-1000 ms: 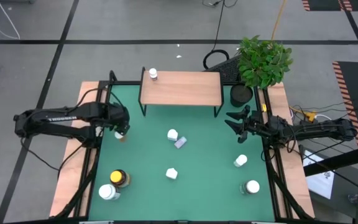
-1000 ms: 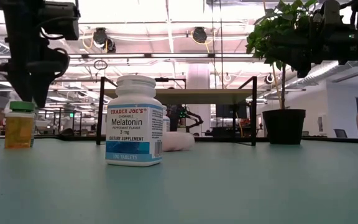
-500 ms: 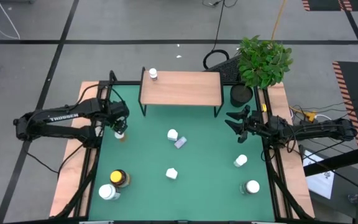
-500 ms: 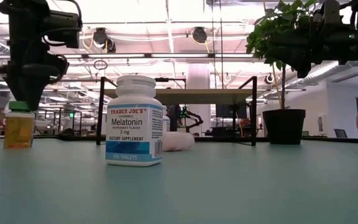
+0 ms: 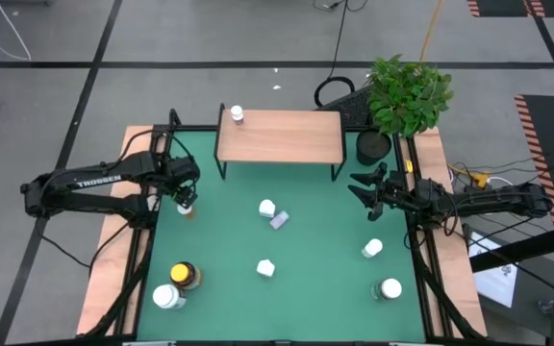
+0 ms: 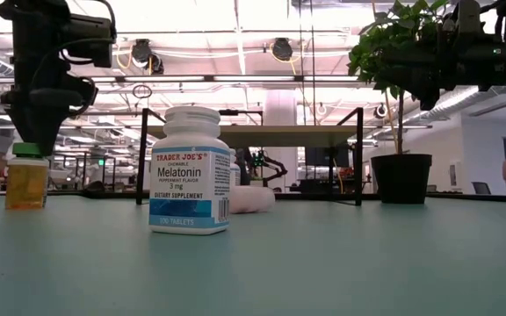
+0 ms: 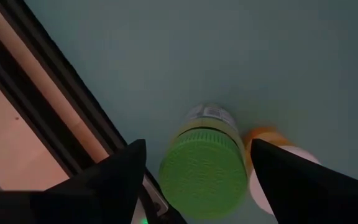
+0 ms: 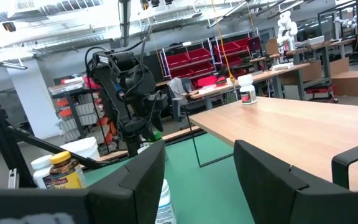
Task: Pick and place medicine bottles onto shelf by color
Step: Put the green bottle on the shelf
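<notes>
Step in hand, as I judge it: approach for pickup of the green-capped bottle (image 7: 211,169) at the mat's left edge. My left gripper (image 7: 194,171) hangs directly above it, fingers spread, one on each side of the cap, touching nothing. An orange bottle (image 7: 272,146) stands just beside it. Next move calls for a straight descent, then closing without nudging that neighbour. The shelf (image 5: 287,144) holds one white-capped bottle (image 5: 237,114). My right gripper (image 5: 368,190) waits at the right, fingers parted, empty.
</notes>
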`<action>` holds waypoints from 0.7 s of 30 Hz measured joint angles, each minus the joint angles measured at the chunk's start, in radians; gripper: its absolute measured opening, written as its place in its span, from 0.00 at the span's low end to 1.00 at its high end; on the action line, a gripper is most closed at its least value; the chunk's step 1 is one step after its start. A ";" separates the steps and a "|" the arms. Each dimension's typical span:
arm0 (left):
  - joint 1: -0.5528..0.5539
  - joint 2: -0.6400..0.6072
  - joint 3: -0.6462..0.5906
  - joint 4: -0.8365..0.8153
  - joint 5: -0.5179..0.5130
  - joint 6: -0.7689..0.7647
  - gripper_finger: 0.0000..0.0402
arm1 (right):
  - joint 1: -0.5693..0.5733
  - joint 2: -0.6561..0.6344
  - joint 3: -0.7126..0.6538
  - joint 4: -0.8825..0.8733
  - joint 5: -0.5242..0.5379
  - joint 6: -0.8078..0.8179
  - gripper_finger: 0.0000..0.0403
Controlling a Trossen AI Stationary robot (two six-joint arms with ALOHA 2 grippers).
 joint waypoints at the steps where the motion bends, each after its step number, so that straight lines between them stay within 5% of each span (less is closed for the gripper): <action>1: 0.000 0.000 0.000 0.000 0.000 0.002 0.72 | 0.000 0.000 0.000 0.000 0.000 0.000 0.46; 11: 0.000 0.000 0.000 -0.003 0.003 0.007 0.71 | 0.000 0.000 0.000 0.000 0.000 0.000 0.46; 21: 0.000 0.000 0.001 0.028 0.006 -0.065 0.50 | -0.001 0.000 0.000 0.000 0.002 0.002 0.46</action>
